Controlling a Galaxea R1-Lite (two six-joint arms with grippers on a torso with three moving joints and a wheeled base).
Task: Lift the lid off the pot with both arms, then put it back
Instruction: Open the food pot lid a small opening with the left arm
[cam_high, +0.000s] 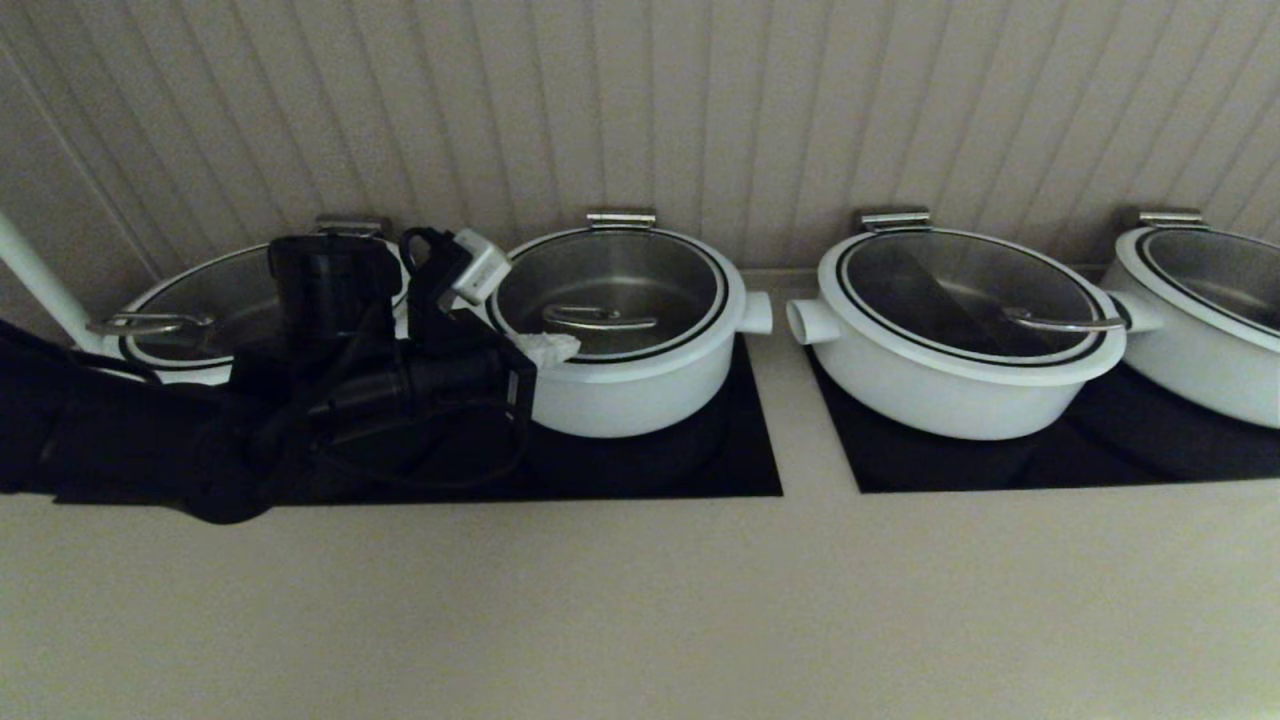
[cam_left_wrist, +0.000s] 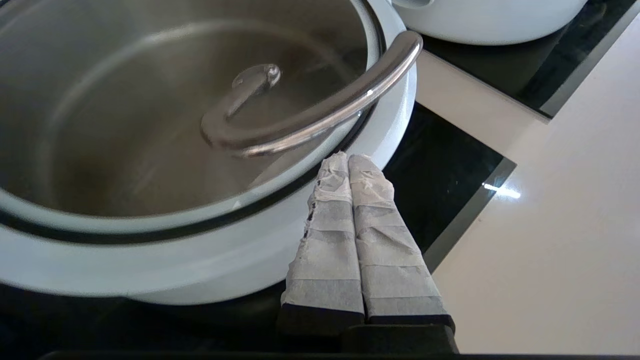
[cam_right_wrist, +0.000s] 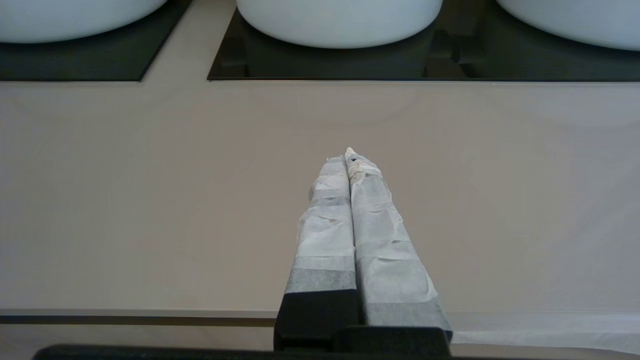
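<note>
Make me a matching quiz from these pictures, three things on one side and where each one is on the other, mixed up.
Things:
1. lid
2. left gripper
3. right gripper

Places:
A. above bare counter, well short of the pots
B. resting on the pot
C. at the pot's rim, jaws shut, holding nothing

Pairs: 1-B, 2-C, 3-A

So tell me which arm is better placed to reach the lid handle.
Left. The left gripper, shut, sits at the rim of the pot, near the lid handle. The right gripper, shut, hangs over bare counter, short of the pots.
</note>
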